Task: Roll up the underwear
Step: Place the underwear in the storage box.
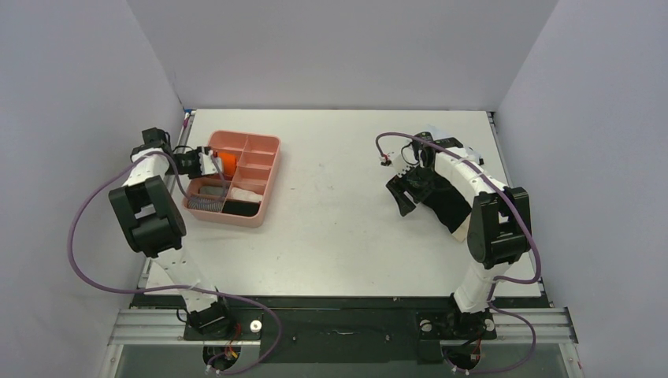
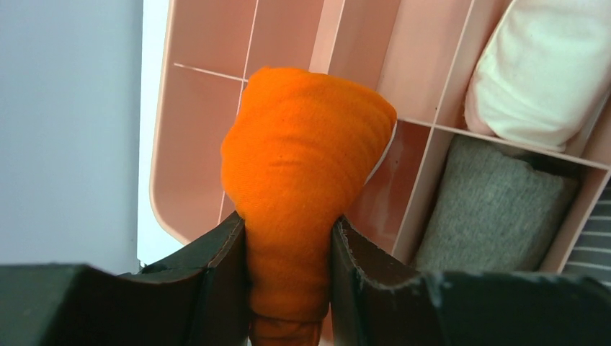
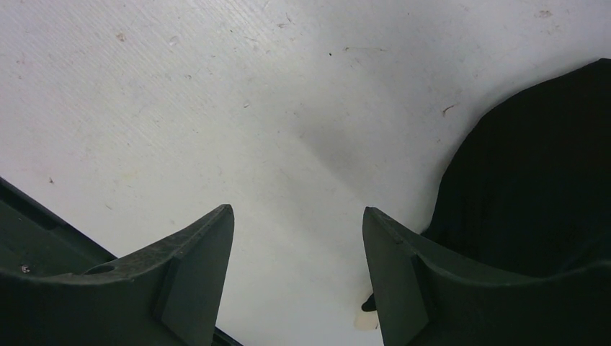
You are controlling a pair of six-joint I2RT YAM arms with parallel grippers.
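Observation:
The orange underwear [image 2: 302, 180] is rolled into a tight bundle. My left gripper [image 2: 288, 249] is shut on it and holds it over the far left compartments of the pink divided tray [image 2: 191, 137]. From above the orange roll [image 1: 226, 161] shows at the tray's left side, by the left gripper [image 1: 211, 164]. The black underwear [image 1: 441, 197] lies on the table at the right, partly under the right arm. My right gripper [image 3: 297, 216] is open and empty above bare table, with the black cloth [image 3: 533, 180] just to its right.
The pink tray [image 1: 268, 177] stands at the left of the white table. Its compartments hold a white rolled cloth [image 2: 540, 72], a grey one [image 2: 493, 209], a striped one and a black one [image 1: 240, 208]. Grey walls close in the left, right and far sides.

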